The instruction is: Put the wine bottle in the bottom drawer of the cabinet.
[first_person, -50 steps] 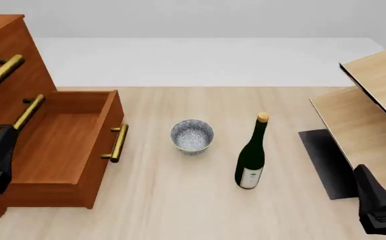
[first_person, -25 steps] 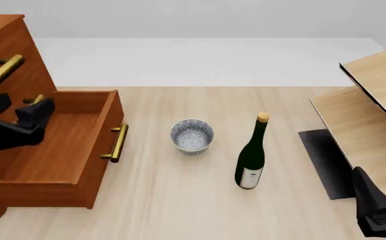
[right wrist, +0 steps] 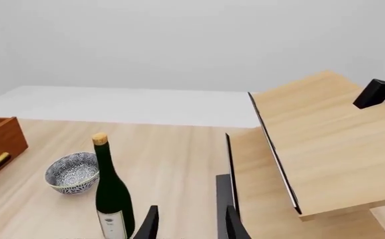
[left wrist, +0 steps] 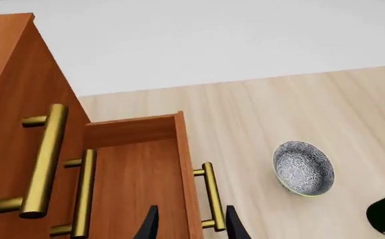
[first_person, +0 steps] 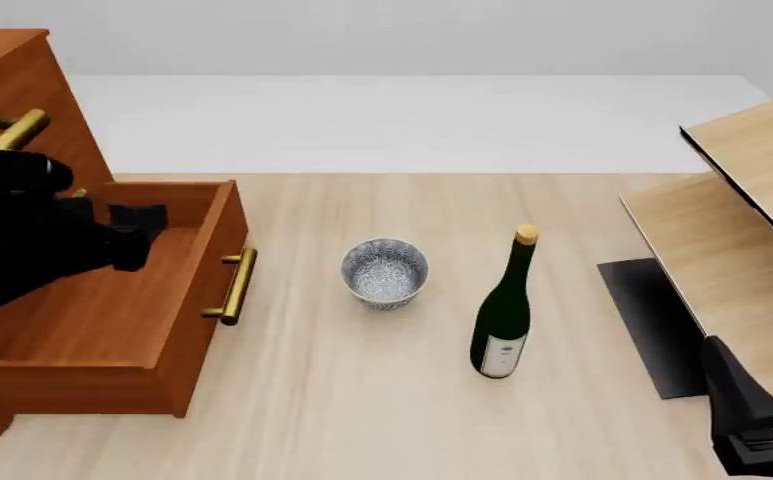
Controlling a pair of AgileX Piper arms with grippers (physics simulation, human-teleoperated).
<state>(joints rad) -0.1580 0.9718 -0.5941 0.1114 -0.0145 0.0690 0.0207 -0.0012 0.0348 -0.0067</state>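
Reddish-brown wood makes up the cabinet (first_person: pixel 13 120) at far left, its bottom drawer (first_person: pixel 119 300) pulled open, smooth-sided, with a round brass bar handle. The left claw (first_person: pixel 126 235) hovers over it, fingers narrowly parted, holding nothing. A speckled grey bowl (first_person: pixel 385 272) sits mid-surface. Right of it the wine bottle (first_person: pixel 504 320) stands upright: slim, glossy glass, likely to topple if nudged high. The right claw (right wrist: pixel 189 224), nearest right, is narrowly parted, empty.
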